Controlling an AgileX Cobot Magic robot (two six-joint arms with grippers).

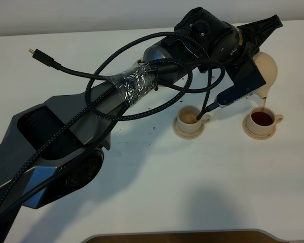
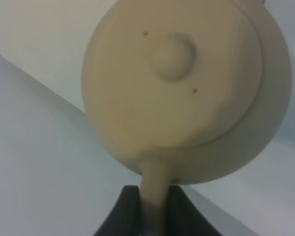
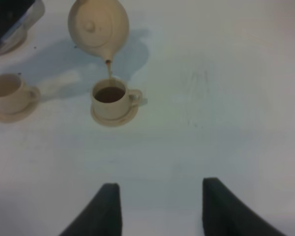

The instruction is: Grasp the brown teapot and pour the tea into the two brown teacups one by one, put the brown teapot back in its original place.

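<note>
Fingers (image 2: pixel 130 211) of the left gripper (image 2: pixel 155 199) are clamped tight on the loop handle of the brown teapot (image 1: pixel 267 68). That teapot hangs in the air, tipped spout-down over the right-hand teacup (image 1: pixel 262 120). A thin stream of tea (image 1: pixel 264 104) falls from the spout into this cup, which holds dark tea and sits on its saucer (image 1: pixel 249 132). Beside it, toward the middle of the white table (image 1: pixel 167 192), stands the other teacup (image 1: pixel 190 117), with a black cable (image 1: pixel 209 101) crossing it. The right gripper (image 3: pixel 160 206) hovers above the table, fingers spread wide, empty.
</note>
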